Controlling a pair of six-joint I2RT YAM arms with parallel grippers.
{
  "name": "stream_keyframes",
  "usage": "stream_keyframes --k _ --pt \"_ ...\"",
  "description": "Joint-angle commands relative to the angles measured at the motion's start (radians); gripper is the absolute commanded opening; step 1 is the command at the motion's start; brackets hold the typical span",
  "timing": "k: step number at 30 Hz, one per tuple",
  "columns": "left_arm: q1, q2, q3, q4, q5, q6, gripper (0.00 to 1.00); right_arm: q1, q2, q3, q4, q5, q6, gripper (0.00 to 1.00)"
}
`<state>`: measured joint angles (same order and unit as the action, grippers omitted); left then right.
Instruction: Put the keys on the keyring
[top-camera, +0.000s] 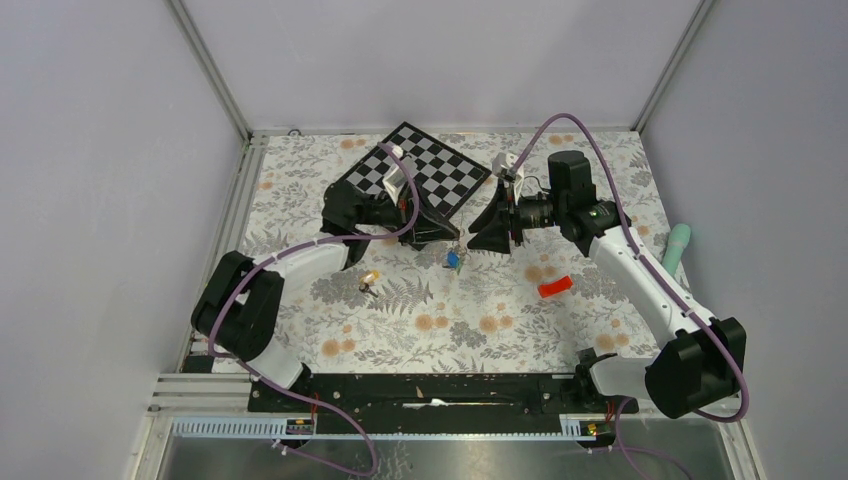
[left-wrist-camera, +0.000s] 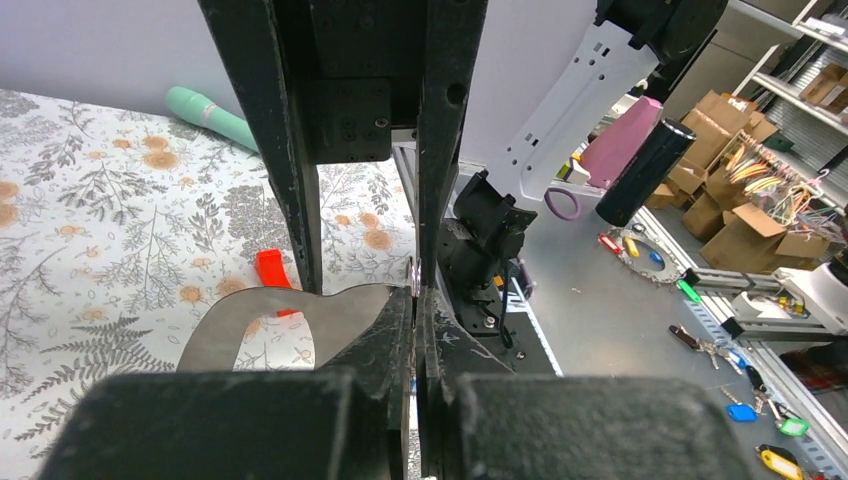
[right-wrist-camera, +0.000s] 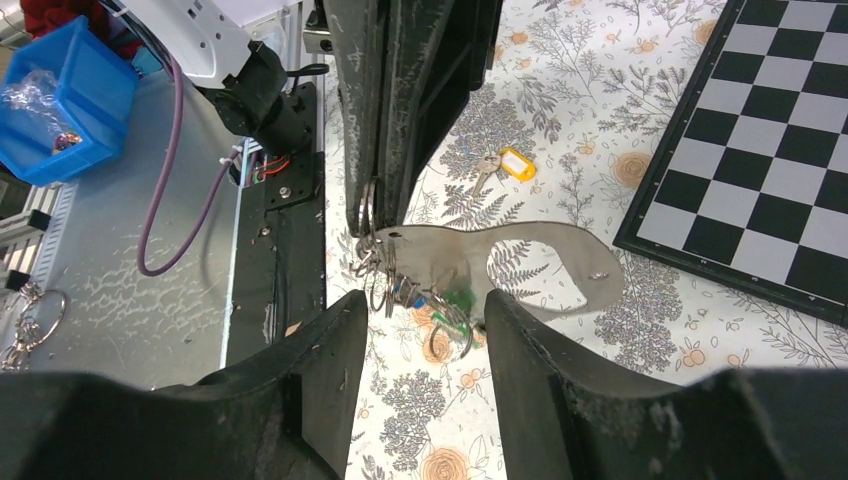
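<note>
Keyring (right-wrist-camera: 450, 252) outline clearest from right wrist

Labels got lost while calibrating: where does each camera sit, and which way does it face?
Top external: high behind the robot, looking down on the table; left arm and right arm show.
Left wrist: on the left arm, facing rightward; left claw shows.
Right wrist: on the right arm, facing leftward; right claw shows.
Both wrist views share the keyring.

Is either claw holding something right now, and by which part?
The left tool pinches the flat grey keyring at its end, beside the hanging keys. The right tool is open and holds nothing.
</note>
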<state>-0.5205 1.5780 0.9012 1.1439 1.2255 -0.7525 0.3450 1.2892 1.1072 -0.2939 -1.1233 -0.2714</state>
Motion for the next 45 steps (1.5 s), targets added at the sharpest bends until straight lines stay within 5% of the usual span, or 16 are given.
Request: stream_keyframes --k 1,13,19,31,36,41,45 --pt "0.002 0.003 -0.013 0.128 -0.047 -0.058 0.0 0.0 -0.026 0.016 0.035 -0.054 0.012 0.54" --pt "-0.013 -0.026 -0.027 -0.046 -0.1 0.048 0.0 0.011 -0.007 0.042 0.093 -0.065 0.083 0.49" --pt "-0.019 -0.027 -0.025 -0.06 -0.105 0.054 0.0 0.024 0.006 0.046 0.096 -0.063 0.084 0.39" --pt "-0.023 -0.021 -0.026 -0.062 -0.1 0.054 0.0 0.034 0.02 0.047 0.09 -0.054 0.068 0.01" --pt "-0.023 -0.025 -0.026 -0.068 -0.084 0.068 0.01 0.036 0.019 0.066 0.033 -0.033 0.011 0.0" --pt "-0.023 -0.06 0.029 -0.333 -0.034 0.297 0.36 0.082 0.015 0.104 -0.168 0.112 -0.186 0.0" --pt "-0.026 -0.071 0.212 -0.949 -0.038 0.789 0.56 0.169 0.031 0.143 -0.337 0.261 -0.298 0.0"
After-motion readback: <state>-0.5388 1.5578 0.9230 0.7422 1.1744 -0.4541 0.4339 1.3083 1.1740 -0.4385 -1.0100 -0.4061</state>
